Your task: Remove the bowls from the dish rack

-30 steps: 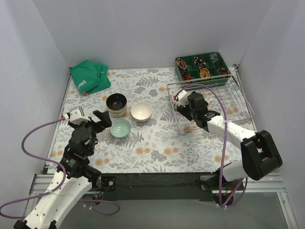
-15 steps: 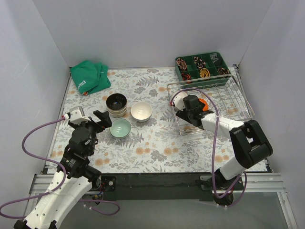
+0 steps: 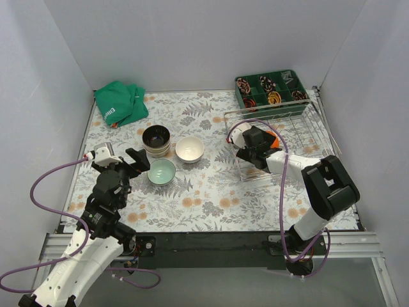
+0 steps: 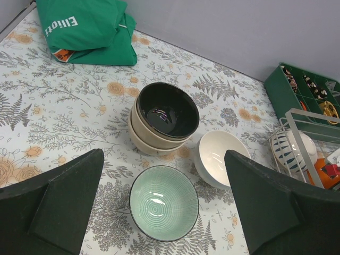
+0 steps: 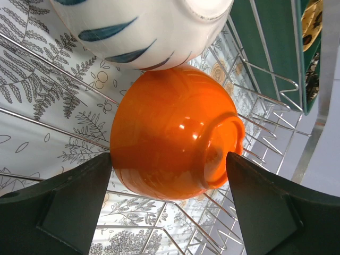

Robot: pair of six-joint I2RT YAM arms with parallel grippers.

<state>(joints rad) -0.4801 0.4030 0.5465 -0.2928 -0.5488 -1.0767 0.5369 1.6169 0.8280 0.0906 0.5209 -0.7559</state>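
Observation:
The wire dish rack stands at the right. In it an orange bowl lies on its side beside a white bowl with blue leaf marks. My right gripper is open inside the rack, its fingers on either side of the orange bowl; it also shows in the top view. On the table stand a dark-glazed bowl stacked in cream bowls, a white bowl and a pale green bowl. My left gripper is open above the green bowl.
A green plastic tray with small compartments sits behind the rack. A folded green cloth lies at the back left. White walls close in the table on three sides.
My right gripper has moved left and deeper into the rack, closing in on the orange bowl. The left arm has not moved.

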